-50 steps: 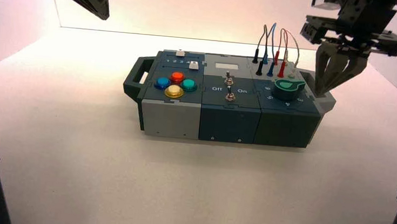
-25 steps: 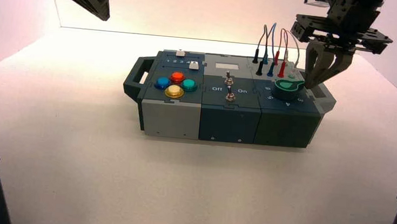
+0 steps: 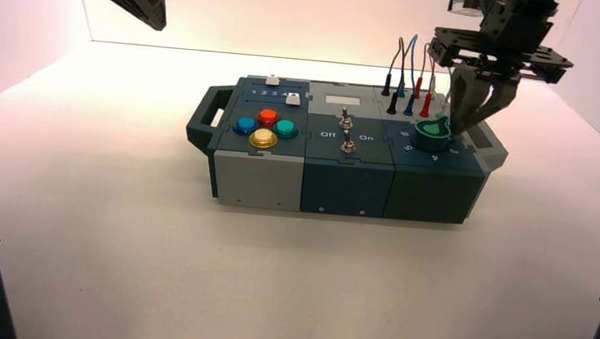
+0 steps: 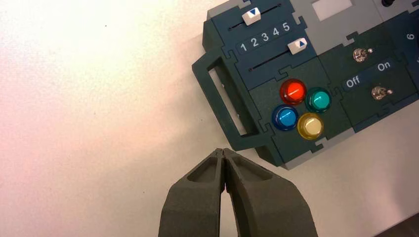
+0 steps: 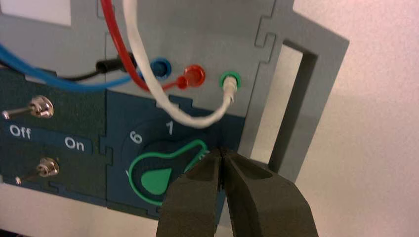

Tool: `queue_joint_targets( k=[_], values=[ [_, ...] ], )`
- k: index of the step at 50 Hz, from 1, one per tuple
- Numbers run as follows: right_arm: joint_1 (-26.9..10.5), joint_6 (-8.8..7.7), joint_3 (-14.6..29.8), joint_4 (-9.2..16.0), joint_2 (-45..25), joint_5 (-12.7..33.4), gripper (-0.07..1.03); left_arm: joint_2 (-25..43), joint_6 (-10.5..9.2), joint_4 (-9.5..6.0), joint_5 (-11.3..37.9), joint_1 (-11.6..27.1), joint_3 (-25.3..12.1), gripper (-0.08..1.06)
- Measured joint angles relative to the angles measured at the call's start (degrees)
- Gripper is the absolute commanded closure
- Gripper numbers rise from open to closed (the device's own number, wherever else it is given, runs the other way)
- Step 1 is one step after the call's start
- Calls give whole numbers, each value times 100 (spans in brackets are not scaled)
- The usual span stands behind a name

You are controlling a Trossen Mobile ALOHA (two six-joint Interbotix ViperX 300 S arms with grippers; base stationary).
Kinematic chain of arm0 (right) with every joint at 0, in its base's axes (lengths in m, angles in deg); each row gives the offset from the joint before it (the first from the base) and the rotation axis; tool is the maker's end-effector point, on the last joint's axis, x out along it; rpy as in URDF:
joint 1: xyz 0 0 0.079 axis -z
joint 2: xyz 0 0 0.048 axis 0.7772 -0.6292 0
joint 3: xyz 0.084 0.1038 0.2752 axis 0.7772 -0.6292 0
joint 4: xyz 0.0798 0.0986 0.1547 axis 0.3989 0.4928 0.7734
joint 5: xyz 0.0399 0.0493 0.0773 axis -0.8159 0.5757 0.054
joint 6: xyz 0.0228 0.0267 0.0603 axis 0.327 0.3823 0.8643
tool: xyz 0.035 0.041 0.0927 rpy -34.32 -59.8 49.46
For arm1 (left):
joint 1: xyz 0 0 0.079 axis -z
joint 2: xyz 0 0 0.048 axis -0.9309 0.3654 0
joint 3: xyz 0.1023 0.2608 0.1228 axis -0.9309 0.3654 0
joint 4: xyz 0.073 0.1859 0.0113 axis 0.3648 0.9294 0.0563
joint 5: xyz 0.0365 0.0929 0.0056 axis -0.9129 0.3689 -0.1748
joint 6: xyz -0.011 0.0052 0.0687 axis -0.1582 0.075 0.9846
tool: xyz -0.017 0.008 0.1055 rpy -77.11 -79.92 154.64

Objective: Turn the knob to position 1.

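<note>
The green knob (image 3: 431, 131) sits on the right end of the box (image 3: 344, 186). My right gripper (image 3: 457, 127) is shut, its tips down at the knob's right side. In the right wrist view the shut tips (image 5: 221, 154) touch the end of the knob's (image 5: 157, 178) pointer lobe. The lobe points a little past the printed 1 (image 5: 169, 128), on the side away from the 6. My left gripper (image 3: 153, 16) is parked high at the back left, shut and empty (image 4: 223, 153).
Red, blue, teal and yellow push buttons (image 4: 299, 107) and two sliders (image 4: 251, 15) are on the box's left part. Two metal toggles (image 3: 347, 133) sit in the middle by Off/On. Wires (image 3: 410, 72) are plugged in behind the knob. A grey handle (image 5: 291, 103) ends the box on the right.
My right gripper has moved left and down from beyond the right handle to the knob's lobe. The lobe now points more toward the back. The left arm has not moved.
</note>
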Motion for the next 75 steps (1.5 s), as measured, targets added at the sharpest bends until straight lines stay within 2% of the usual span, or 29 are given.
queue_joint_targets(
  k=[31,48,75],
  values=[
    [-53,0,404,9,-229,44,98,9,35,9,-9,0,0,101],
    [-211,0,545,132,-369,88,98,9,62,9,-9,0,0,101],
    [-246,0,580,167,-413,149,98,9,79,9,-9,0,0,101]
  ],
)
